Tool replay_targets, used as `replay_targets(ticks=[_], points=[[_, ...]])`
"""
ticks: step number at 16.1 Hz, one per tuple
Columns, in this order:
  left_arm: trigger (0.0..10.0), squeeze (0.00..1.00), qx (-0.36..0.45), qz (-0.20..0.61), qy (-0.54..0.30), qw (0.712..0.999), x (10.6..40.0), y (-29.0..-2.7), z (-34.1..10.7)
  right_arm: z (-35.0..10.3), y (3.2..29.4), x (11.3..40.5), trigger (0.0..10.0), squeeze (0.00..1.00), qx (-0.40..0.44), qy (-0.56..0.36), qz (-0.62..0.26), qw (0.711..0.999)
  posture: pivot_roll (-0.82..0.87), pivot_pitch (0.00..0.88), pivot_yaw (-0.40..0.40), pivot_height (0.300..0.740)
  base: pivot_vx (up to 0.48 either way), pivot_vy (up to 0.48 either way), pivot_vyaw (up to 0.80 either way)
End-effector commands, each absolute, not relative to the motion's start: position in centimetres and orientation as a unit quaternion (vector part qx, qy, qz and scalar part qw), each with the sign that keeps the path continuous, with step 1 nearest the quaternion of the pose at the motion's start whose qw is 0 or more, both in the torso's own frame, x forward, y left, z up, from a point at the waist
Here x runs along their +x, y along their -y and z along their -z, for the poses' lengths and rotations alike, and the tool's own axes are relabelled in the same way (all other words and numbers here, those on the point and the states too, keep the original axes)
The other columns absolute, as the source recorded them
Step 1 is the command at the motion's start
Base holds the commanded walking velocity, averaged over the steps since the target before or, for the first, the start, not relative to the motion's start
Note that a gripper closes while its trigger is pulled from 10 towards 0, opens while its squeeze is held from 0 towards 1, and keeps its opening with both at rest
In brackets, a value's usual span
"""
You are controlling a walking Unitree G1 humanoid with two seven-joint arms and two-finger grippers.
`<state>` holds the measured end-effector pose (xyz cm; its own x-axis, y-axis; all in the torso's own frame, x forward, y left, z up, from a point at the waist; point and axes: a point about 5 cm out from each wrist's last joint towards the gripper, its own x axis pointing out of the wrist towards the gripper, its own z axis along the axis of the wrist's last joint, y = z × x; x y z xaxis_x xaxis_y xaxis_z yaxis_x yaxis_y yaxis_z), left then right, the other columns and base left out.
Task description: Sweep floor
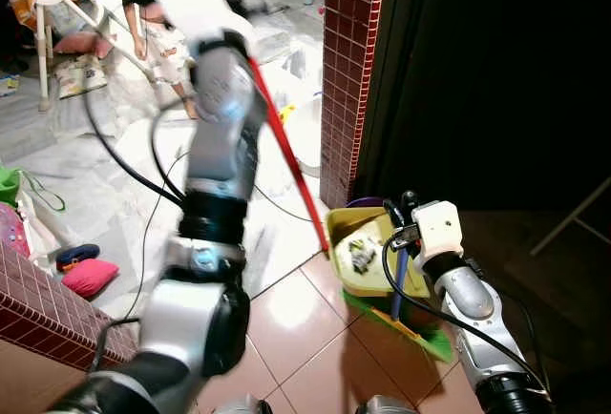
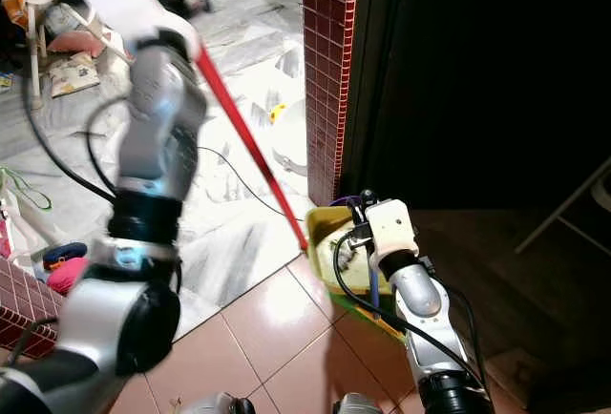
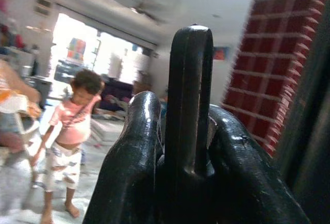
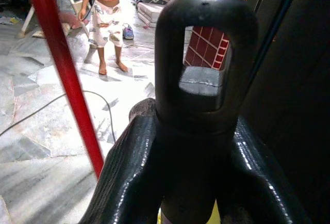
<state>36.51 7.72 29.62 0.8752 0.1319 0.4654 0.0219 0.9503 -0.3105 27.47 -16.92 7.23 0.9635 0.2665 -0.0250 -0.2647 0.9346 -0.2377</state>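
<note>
My raised left arm point(image 1: 224, 118) holds a yellow dustpan by its long red handle point(image 1: 286, 152), which slants down to the floor. In the left wrist view my left gripper point(image 3: 186, 105) is shut on the black loop at the handle's top end. Grey debris point(image 1: 361, 255) lies in the dustpan, and green bristles point(image 1: 425, 338) show just below it. My right gripper point(image 1: 406, 206) is shut on the broom's upright handle point(image 1: 401, 280), whose black loop end point(image 4: 206, 53) stands between its fingers.
A red brick pillar point(image 1: 348, 71) stands right behind the dustpan, with a dark doorway point(image 1: 496, 80) to its right. A child point(image 1: 158, 32) stands on the marble floor beyond, near a high chair point(image 1: 57, 13). Cables point(image 1: 143, 175) cross the floor. A low brick wall point(image 1: 48, 309) is at my left.
</note>
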Motion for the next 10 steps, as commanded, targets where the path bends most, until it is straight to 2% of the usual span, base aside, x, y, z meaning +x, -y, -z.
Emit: replay_targets(ticks=[1,5,10], points=[[10.0,0.0,-0.148,-0.007,0.291,0.945,35.6,-7.1,-30.8,-5.4,17.3,26.9,10.0,0.0,-0.116,-0.044,-0.123,0.985,-0.17,0.0,0.11,0.74,0.0,0.0,0.0],[10.0,0.0,-0.115,0.003,0.318,0.941,35.4,-5.0,-31.5,-5.5,17.2,27.0,10.0,0.0,-0.117,-0.038,-0.121,0.985,-0.18,0.0,0.122,0.74,0.0,0.0,0.0],[10.0,0.0,-0.123,-0.012,0.351,0.928,36.1,-4.6,-34.6,-5.6,17.1,26.9,10.0,0.0,-0.116,-0.034,-0.116,0.986,-0.19,0.0,0.135,0.74,0.0,0.0,0.0]])
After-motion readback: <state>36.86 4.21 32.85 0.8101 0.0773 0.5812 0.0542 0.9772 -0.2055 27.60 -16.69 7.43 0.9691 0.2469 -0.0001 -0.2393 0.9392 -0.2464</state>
